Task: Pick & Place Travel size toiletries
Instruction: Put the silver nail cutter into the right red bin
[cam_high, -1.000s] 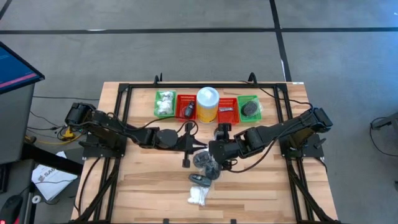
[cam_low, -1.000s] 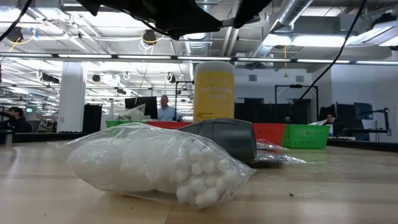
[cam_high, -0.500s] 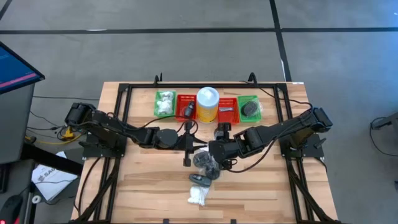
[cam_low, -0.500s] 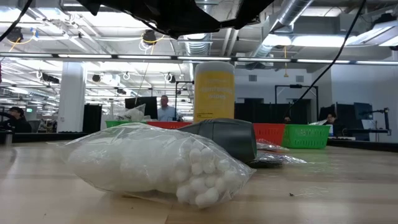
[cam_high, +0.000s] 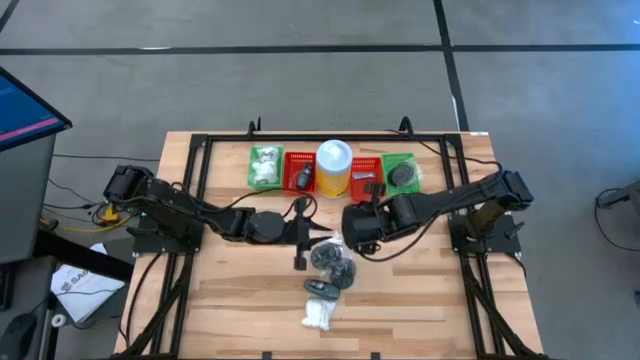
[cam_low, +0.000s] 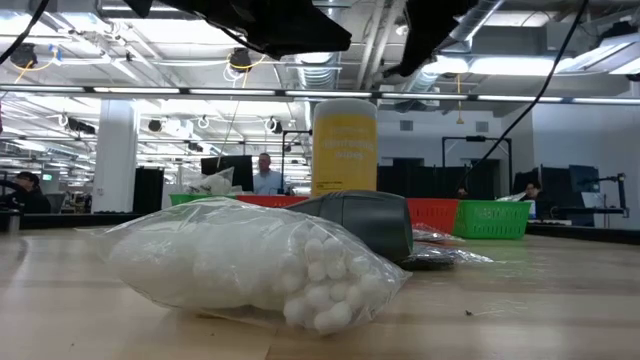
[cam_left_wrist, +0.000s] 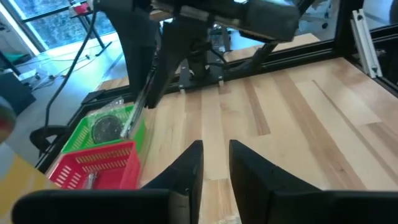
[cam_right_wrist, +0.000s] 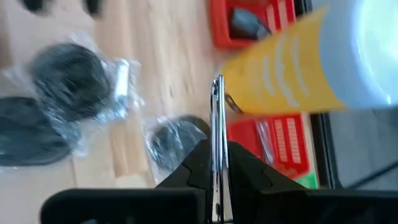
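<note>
My right gripper hangs above the table, just in front of the yellow canister, shut on a thin silvery strip. Dark round discs in clear wrappers lie below it near the table's middle. Nearer the front edge are a small black piece and a bag of white balls, which fills the low view. My left gripper hovers level beside the discs; in the left wrist view its fingers stand slightly open with nothing between them. My right gripper pinches one end of the silvery strip between its two fingers. The fingers lie along the strip and slant down from above. The rest of the strip sticks out past the fingertips and hangs slanting below them, clear of the table.
Along the far edge stand a green basket with white bundles, a red basket, the yellow canister, a second red basket and a green basket with a dark disc. A small dark piece lies in front of the discs.
My right gripper has gone from over the wrapped discs toward the table's far edge, up to the yellow canister, and its wrist has tipped. The discs, the black piece and the white bag lie where they were.
</note>
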